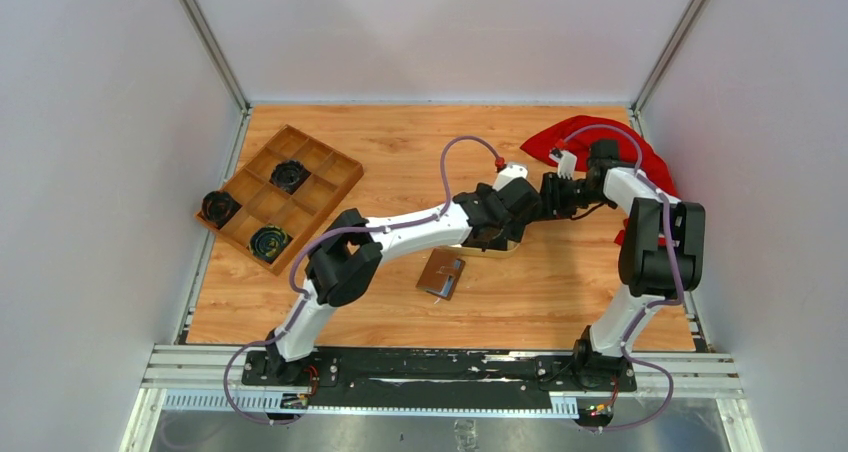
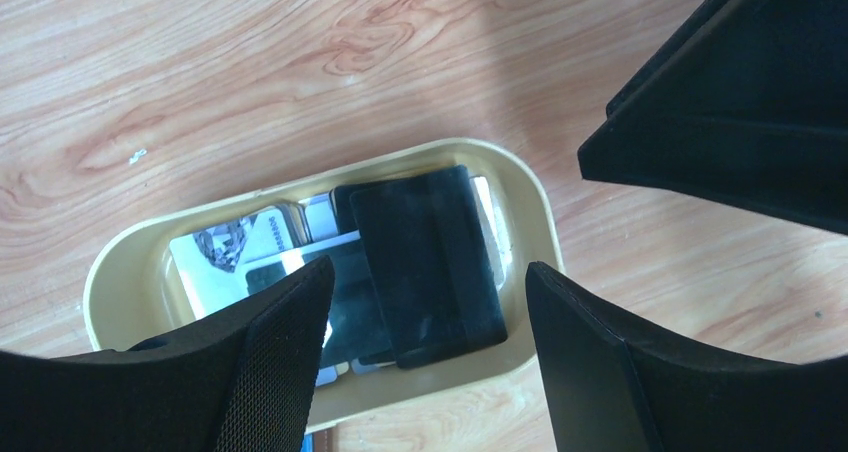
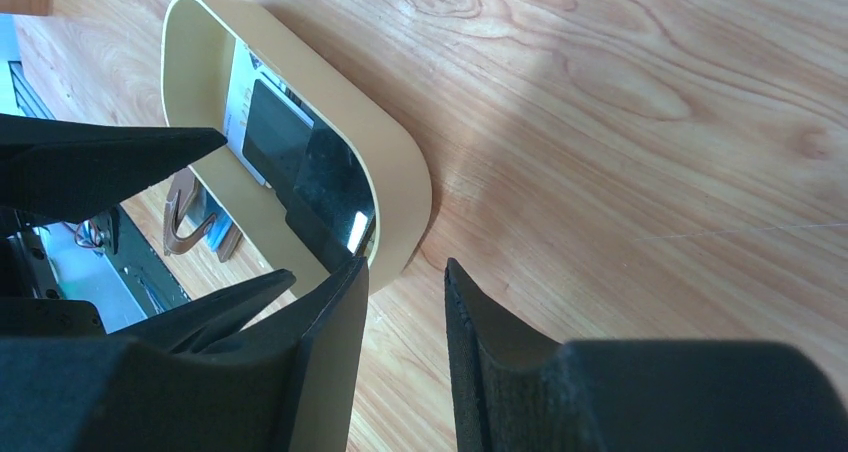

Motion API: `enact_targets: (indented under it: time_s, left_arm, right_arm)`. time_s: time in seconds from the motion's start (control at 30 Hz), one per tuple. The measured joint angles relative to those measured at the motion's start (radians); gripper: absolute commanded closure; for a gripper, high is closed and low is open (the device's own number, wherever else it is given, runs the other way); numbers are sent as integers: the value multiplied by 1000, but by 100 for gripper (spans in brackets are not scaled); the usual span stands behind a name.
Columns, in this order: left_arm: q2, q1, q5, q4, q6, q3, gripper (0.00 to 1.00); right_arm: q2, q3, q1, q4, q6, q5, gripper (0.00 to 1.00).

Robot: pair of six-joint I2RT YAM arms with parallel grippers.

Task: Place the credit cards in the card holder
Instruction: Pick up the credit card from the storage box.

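Observation:
Several credit cards lie in an oval tan dish (image 2: 120,272): a black card (image 2: 430,262) on top and whitish-grey printed cards (image 2: 225,247) under it. My left gripper (image 2: 425,267) is open just above the dish, its fingers on either side of the black card, holding nothing. My right gripper (image 3: 405,264) is slightly open and empty, low over the wood at the dish's end (image 3: 330,102), its left finger by the rim. The black card (image 3: 330,187) shows inside. The brown card holder (image 1: 441,274) lies open on the table, nearer the bases.
A wooden compartment tray (image 1: 340,167) with black round parts stands at the far left. A red cloth (image 1: 600,137) lies at the back right, behind the right arm. Both arms (image 1: 540,197) meet over the dish at mid-table.

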Motion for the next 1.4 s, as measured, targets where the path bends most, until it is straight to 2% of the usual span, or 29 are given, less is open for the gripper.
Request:
enact_targets:
  time_s: [0.17,1.07,1.4]
  left_arm:
    - [52,0,-4,-14,8,60,25]
    - [206,0,-86,-97,-4,175,26]
    - [208,0,-108,-103,-16,175,45]
  right_arm:
    - [6,2,-9,-5,2,-11,62]
    - [6,2,-9,-12,2,-24,62]
    - [6,2,-9,-16,2,-25,62]
